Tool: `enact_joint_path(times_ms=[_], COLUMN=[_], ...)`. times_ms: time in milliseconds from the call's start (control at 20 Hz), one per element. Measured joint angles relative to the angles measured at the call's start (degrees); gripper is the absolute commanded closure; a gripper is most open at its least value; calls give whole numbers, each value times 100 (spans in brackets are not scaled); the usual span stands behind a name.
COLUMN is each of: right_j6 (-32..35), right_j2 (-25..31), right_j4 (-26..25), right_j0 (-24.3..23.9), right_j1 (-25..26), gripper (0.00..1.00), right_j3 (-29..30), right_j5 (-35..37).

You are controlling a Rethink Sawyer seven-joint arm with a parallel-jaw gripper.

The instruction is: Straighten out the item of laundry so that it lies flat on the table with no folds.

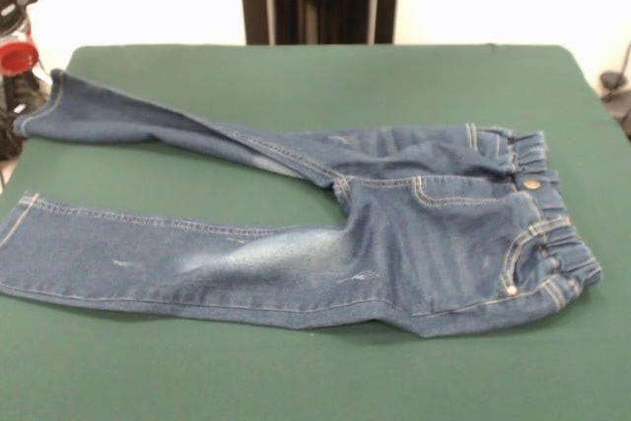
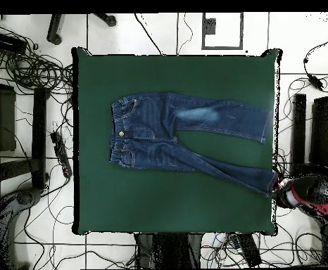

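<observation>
The item of laundry (image 1: 424, 244), a small pair of blue jeans, lies on the green table (image 1: 296, 372) with its gathered waistband to the right in the front view. The near leg lies flat and shows a pale faded patch. The far leg (image 1: 148, 123) runs slantwise to the table's left edge, twisted and creased where it meets the seat. In the overhead view the jeans (image 2: 160, 130) lie mid-table, and the far leg's cuff reaches the right edge beside my gripper (image 2: 285, 188). The gripper hangs just off that edge, on the red and black arm (image 2: 318, 200).
Part of the arm (image 1: 15, 56) shows at the left edge of the front view. Cables, stands and black frames (image 2: 26, 105) surround the table on the tiled floor. Green cloth lies bare in front of and behind the jeans.
</observation>
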Motion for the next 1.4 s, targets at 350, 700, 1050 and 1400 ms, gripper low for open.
enact_joint_path(times_ms=[350, 700, 1050, 1400], right_j6=[0, 0, 0, 0], right_j2=[38, 84, 151, 153], right_j4=[-1, 0, -1, 0], right_j0=[-122, -120, -104, -118], right_j1=[-81, -57, 81, 81], gripper=[100, 100, 100, 100], right_j3=[297, 301, 299, 300], right_j5=[-280, -550, -794, -805])
